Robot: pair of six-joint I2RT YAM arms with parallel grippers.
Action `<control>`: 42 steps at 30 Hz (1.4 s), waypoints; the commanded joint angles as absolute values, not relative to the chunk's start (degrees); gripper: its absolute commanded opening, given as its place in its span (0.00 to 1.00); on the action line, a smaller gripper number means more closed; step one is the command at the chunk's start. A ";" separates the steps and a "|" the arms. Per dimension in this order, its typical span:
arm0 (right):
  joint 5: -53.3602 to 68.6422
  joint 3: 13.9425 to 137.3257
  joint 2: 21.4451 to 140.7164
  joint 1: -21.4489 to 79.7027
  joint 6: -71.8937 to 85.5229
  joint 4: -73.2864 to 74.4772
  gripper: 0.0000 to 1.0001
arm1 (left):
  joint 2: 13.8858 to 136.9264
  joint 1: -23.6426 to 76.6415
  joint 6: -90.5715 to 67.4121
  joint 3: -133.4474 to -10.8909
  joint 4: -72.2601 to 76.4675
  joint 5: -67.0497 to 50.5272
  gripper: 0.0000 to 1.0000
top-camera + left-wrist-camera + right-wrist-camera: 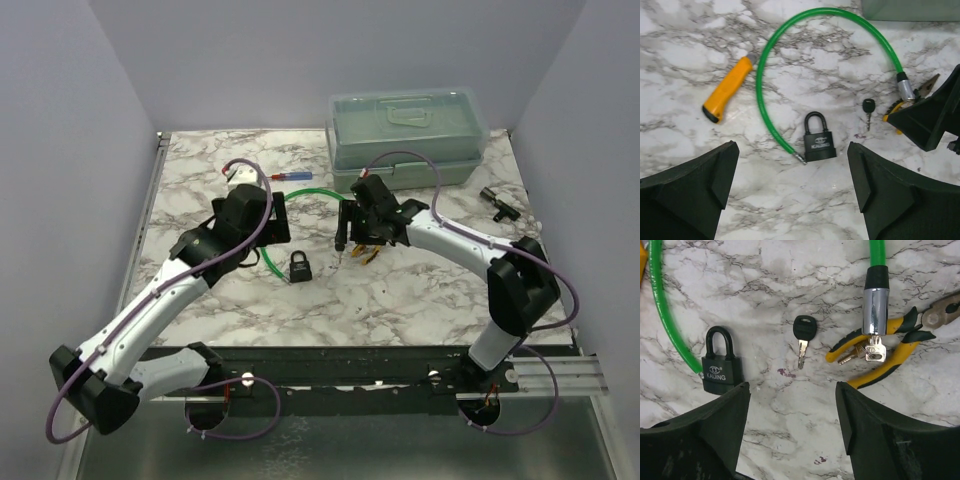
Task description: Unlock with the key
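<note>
Desk: white marble pattern with grey veins, flat. Toolbox at the far edge: translucent grey-green plastic, rectangular, lid closed. Left tool: matte black fingers spread wide, holding nothing, touching nothing, hanging over the padlock. Right tool: also spread wide, empty, above the bare desk just near-side of the key. Green cable: glossy plastic sheath, bent in an open arc; one bare end lies right against the padlock's lower corner, can't tell if it touches. The other end carries a silver metal cylinder with small silver keys at its tip, lying across the pliers, which have yellow-and-black grips and grey steel jaws. Orange-yellow handle with a black end cap lies outside the arc, its far end at the cable. Padlock: black, boxy body, rounded shackle seated in the body, upright letters on its face. Key: black rounded head, short silver blade, flat on the desk between padlock and pliers, clear of both.
</note>
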State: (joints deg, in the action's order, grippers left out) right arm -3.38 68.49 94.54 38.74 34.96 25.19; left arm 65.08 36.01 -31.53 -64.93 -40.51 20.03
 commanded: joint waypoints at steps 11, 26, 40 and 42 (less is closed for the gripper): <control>-15.92 88.09 115.75 43.26 38.32 39.00 0.69 | 53.13 35.95 -22.75 -49.74 -36.40 31.64 0.95; -16.09 91.76 122.37 43.33 38.54 40.69 0.56 | 52.38 35.86 -22.59 -49.59 -36.21 30.15 0.93; -19.24 96.15 127.19 44.65 38.32 45.39 0.45 | 51.62 35.77 -22.43 -49.41 -36.19 30.06 0.93; -19.01 96.11 127.64 44.65 38.32 45.46 0.43 | 51.52 35.77 -22.47 -49.39 -36.18 30.01 0.93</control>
